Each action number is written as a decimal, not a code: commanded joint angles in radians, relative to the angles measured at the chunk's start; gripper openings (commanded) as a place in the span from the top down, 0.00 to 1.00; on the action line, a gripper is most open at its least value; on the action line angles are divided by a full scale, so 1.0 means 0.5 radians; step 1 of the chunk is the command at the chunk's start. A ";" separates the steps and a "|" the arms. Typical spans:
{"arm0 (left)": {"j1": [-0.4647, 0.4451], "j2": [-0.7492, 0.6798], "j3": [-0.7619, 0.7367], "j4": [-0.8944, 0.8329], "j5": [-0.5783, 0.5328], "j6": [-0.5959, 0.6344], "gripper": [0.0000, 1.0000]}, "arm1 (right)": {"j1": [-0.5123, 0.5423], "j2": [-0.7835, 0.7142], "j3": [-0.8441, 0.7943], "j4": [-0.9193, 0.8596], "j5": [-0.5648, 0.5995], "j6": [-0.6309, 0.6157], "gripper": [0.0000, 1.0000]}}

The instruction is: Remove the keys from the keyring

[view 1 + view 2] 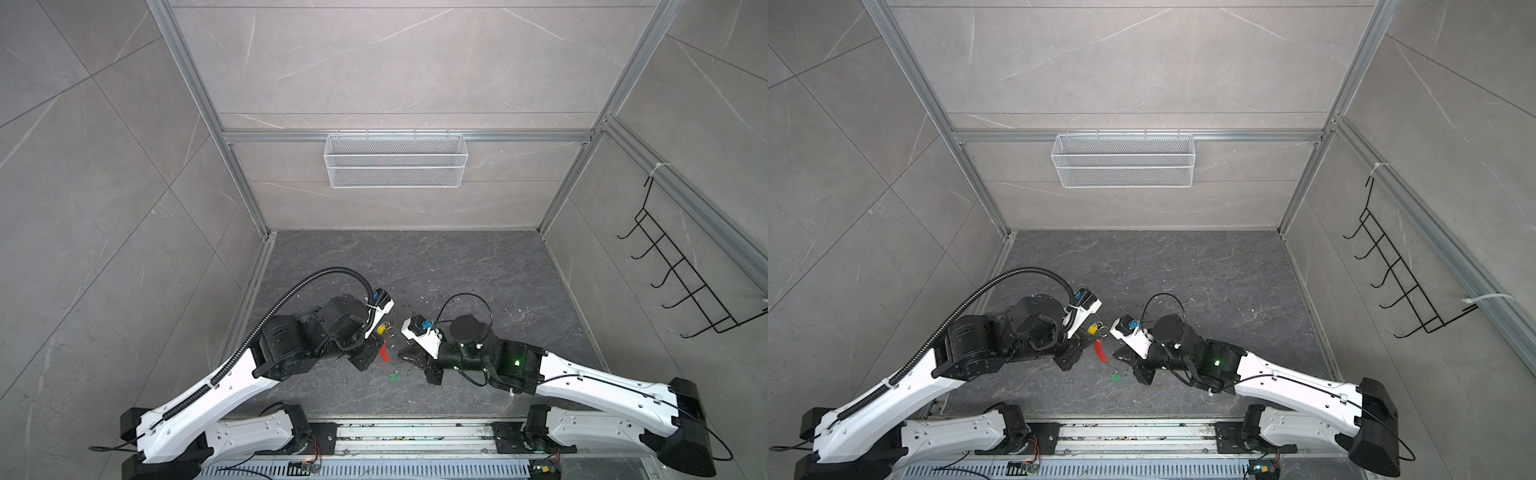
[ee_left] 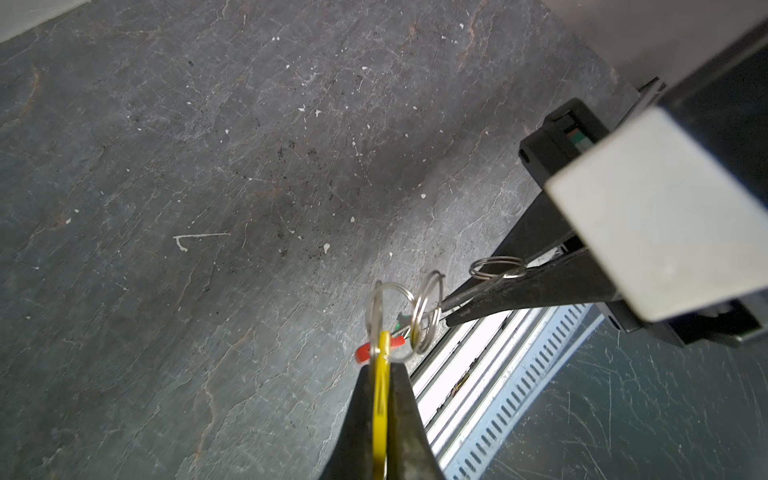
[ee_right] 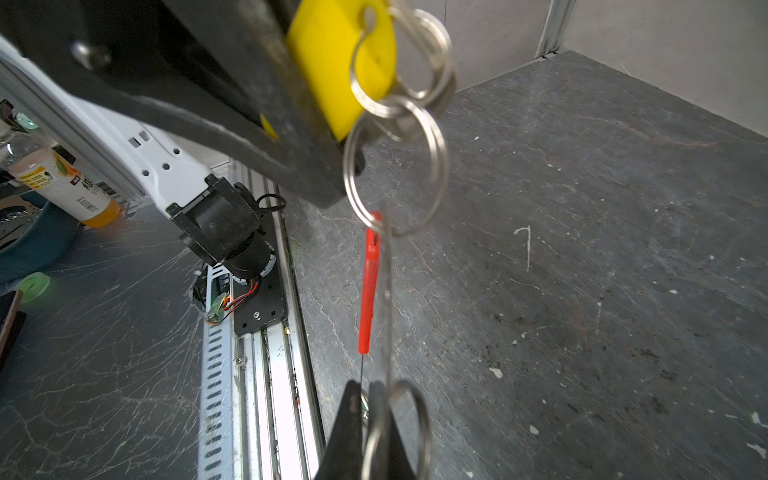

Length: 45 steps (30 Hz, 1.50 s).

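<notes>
My left gripper is shut on the yellow tag of one key, which also shows in both top views. Silver split rings link that yellow tag to the keyring, a thin wire hoop with a red sleeve. My right gripper is shut on the hoop's wire below the sleeve and faces the left gripper. The green-tagged key sits lower, between the arms. Whether it hangs or lies on the floor I cannot tell.
A white mesh basket hangs on the back wall and a black wire hook rack on the right wall. A metal rail runs along the front edge. Beyond it stand a bottle and a blue bowl.
</notes>
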 commanded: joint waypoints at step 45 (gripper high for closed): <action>0.760 -0.403 -0.758 1.051 0.791 -0.845 0.39 | -0.002 -0.255 -0.426 0.803 0.394 0.361 1.00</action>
